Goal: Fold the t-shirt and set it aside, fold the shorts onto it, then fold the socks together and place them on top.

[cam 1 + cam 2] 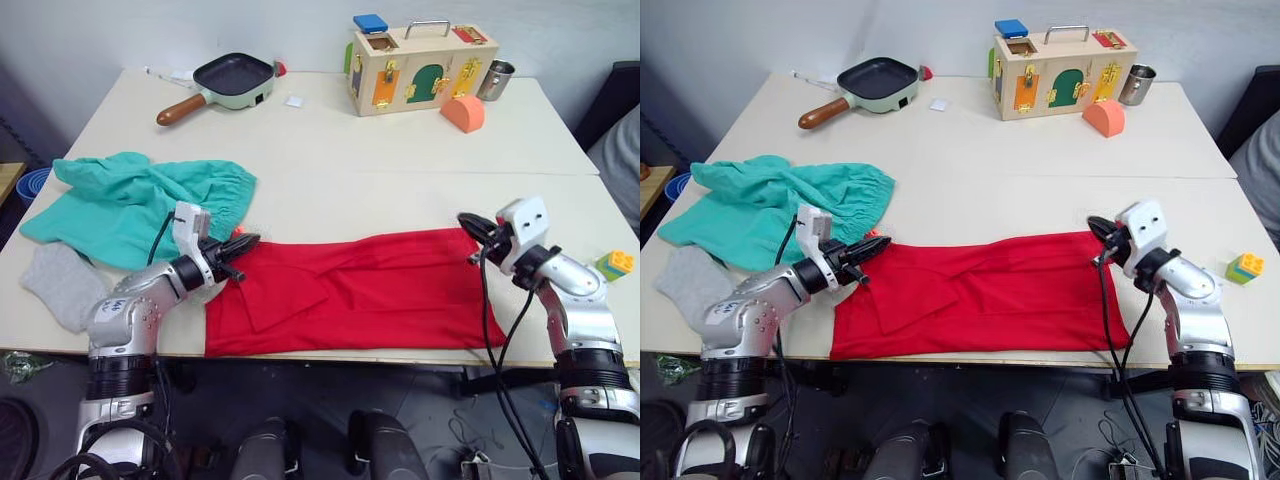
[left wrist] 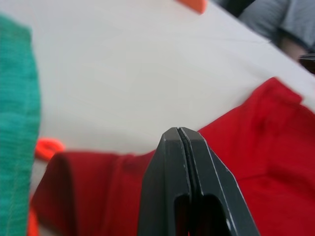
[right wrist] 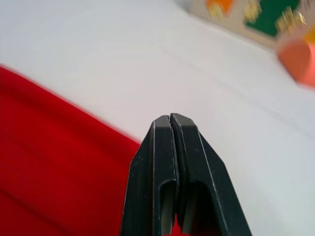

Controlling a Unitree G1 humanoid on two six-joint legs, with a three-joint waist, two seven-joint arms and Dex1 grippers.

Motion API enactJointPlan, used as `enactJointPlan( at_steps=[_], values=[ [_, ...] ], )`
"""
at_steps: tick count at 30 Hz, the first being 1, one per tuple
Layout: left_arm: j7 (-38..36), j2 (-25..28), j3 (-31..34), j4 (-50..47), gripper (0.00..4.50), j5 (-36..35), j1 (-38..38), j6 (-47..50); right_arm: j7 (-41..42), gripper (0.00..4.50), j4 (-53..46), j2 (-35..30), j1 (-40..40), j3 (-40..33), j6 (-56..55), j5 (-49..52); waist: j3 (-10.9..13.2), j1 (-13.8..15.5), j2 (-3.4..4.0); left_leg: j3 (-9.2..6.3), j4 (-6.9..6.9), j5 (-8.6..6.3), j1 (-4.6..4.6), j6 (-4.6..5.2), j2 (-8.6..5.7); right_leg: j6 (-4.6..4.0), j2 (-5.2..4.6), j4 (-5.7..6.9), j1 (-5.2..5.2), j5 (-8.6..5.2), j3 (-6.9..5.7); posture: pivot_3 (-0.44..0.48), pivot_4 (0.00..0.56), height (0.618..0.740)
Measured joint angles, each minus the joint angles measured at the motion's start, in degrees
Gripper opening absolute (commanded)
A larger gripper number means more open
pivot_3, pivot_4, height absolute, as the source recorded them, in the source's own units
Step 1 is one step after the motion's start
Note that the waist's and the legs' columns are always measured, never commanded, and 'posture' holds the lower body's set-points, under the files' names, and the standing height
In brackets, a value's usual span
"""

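The t-shirt (image 1: 350,290) is spread as a long red band along the near edge of the tabletop (image 1: 400,170). At its left end the left claw (image 1: 243,243) is seen pressed together, empty, above the cloth — at its right end the right claw (image 1: 468,222) is likewise closed above the far corner. The socks (image 1: 62,285) are found left of the t-shirt, with the shorts (image 1: 130,205) bunched just beyond them. Farther off, past the t-shirt, a frying pan (image 1: 235,80) and a wooden latch box (image 1: 420,65) are set.
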Motion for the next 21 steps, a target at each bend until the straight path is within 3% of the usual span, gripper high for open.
enactJointPlan(
  at_steps=[6, 14, 21],
  values=[
    [-0.4, -1.5, -6.0, -1.3, 0.00, 2.2, -0.6, -2.0, -4.2, 0.03, -10.0, 6.6, 0.0, 7.9, 9.5, -1.8, 0.0, 0.3, 0.00, -0.06, 0.00, 0.00, -0.11, 0.00, -0.08, 0.00, -0.03, 0.00, -0.04, 0.00, -0.05, 0.000, 0.150, 0.740],
    [4.7, -8.1, -12.3, 7.6, 0.00, 10.0, -1.9, -9.0, -10.8, 0.03, -8.4, 14.1, 0.0, 18.4, 12.5, -10.4, 0.0, 0.1, 0.00, -0.02, -0.02, 0.00, -0.21, 0.00, -0.05, 0.00, 0.03, 0.00, -0.14, 0.00, -0.05, 0.000, 0.150, 0.740],
    [9.3, -9.3, -11.7, 11.4, 0.00, 13.5, -3.4, -12.9, -15.7, 0.03, -1.8, 13.6, 0.9, 14.1, 7.1, -12.8, 0.0, 0.1, -0.01, -0.03, -0.02, 0.00, -0.17, 0.02, -0.07, 0.00, 0.00, 0.00, -0.09, 0.00, -0.07, 0.000, 0.150, 0.740]
  ],
)
